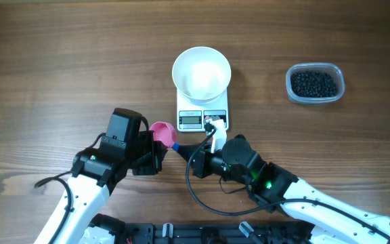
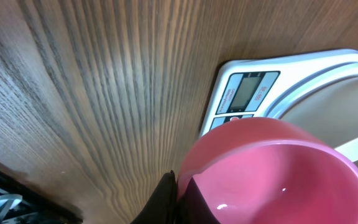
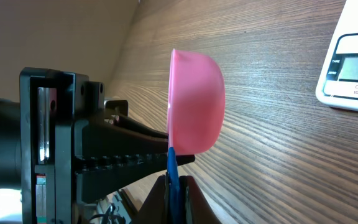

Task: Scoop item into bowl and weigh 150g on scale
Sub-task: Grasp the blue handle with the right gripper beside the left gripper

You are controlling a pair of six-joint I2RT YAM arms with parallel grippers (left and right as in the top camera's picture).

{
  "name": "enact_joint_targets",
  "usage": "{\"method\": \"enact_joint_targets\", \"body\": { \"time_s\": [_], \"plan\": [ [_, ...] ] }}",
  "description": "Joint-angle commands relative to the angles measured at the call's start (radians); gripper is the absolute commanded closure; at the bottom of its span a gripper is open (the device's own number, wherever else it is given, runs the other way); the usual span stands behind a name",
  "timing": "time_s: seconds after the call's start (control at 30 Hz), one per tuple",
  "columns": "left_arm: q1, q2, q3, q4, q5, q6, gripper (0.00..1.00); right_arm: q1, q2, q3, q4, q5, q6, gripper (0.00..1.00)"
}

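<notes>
The wooden table (image 1: 46, 68) carries everything. The white scale (image 1: 203, 119) sits at mid-table with the round white bowl (image 1: 202, 71) on its platform, leaving only the display end of the scale uncovered. Well off to one side stands a clear plastic tub (image 1: 290, 91) holding the black beads (image 1: 313, 83), all of them in the tub. Just in front of the scale's display, both arms meet at a pink scoop (image 1: 161, 130). The left gripper (image 2: 179, 190) has its fingers pinched on the scoop's rim. The right gripper (image 3: 174, 190) has its fingers clamped on the blue handle (image 3: 172, 171).
</notes>
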Motion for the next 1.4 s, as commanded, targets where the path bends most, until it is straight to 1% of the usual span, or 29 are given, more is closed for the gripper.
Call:
{"method": "enact_joint_targets", "body": {
  "time_s": [0.0,0.1,0.27,0.6,0.63,0.7,0.73,0.87,0.93,0.97,1.17,1.37],
  "plan": [
    [-0.005,-0.008,0.003,0.019,0.002,0.009,0.96,0.005,-0.001,0.017,0.006,-0.074,0.05,0.95],
    [-0.005,-0.008,0.003,0.019,0.001,0.009,0.96,0.005,-0.001,0.017,0.005,-0.116,0.074,0.95],
    [-0.005,-0.008,0.003,0.019,0.001,0.009,0.96,0.005,-0.001,0.017,0.007,-0.122,0.106,0.95],
    [-0.005,-0.008,0.003,0.018,0.009,0.009,0.96,0.005,-0.001,0.017,0.01,-0.146,0.124,0.95],
    [-0.005,-0.008,0.003,0.018,0.009,0.009,0.96,0.005,-0.001,0.017,0.011,-0.149,0.124,0.94],
    [-0.005,-0.008,0.003,0.018,0.009,0.009,0.96,0.005,-0.001,0.017,0.014,-0.161,0.124,0.88],
    [-0.005,-0.008,0.003,0.018,0.009,0.009,0.96,0.005,-0.001,0.017,0.013,-0.164,0.124,0.88],
    [-0.005,-0.008,0.003,0.018,0.013,0.009,0.96,0.005,-0.001,0.017,0.022,-0.167,0.124,0.91],
    [-0.005,-0.008,0.003,0.018,0.016,0.01,0.96,0.005,-0.001,0.017,0.029,-0.167,0.125,0.95],
    [-0.005,-0.008,0.003,0.018,0.017,0.01,0.96,0.005,-0.001,0.017,0.032,-0.167,0.124,0.96],
    [-0.005,-0.008,0.003,0.002,0.024,0.01,0.96,0.005,-0.001,0.017,0.051,-0.167,0.129,0.95],
    [-0.005,-0.008,0.003,-0.024,0.024,0.009,0.96,0.005,-0.001,0.017,0.084,-0.155,0.183,0.94]
  ]
}}
